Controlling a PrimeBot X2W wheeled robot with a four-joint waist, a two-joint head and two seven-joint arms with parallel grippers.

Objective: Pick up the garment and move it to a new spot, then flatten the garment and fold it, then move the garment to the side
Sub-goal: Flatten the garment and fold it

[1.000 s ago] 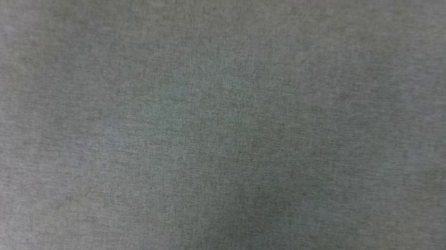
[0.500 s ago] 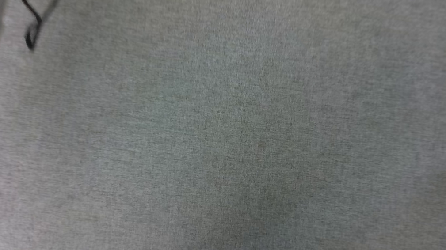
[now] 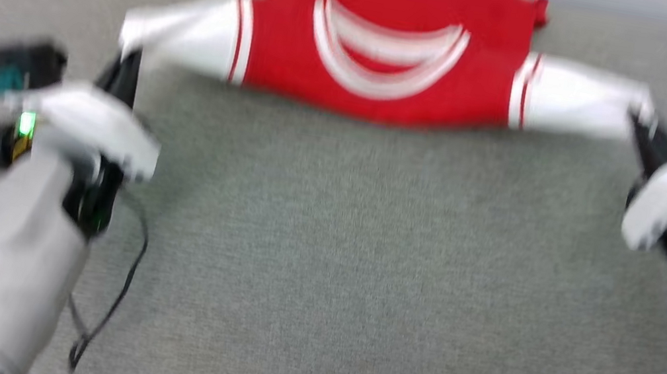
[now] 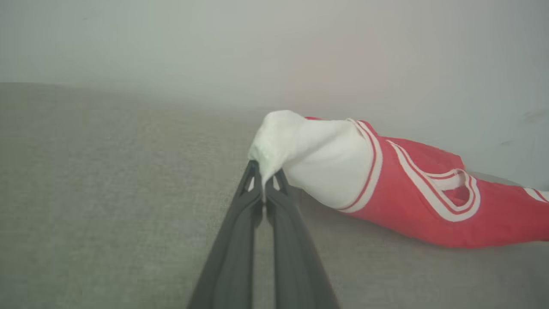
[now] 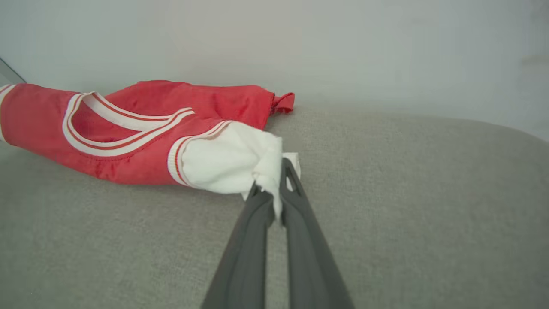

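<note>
Head view: shirt [image 3: 390, 42] stretched over the table [image 3: 330, 247]. Left fingers [image 4: 238, 240] and right fingers [image 5: 248, 240] each pinch a white sleeve tight, likely pulling it flat.

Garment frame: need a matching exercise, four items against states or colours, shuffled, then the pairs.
Column one:
1. left gripper
2. right gripper
3. garment
4. work surface

Column two:
A. grey, cloth-like texture, under the garment
B. shut on the white right-hand sleeve
C. red body, stretched out between both arms
D. shut on the white left-hand sleeve

Pairs: 1-D, 2-B, 3-C, 4-A.
</note>
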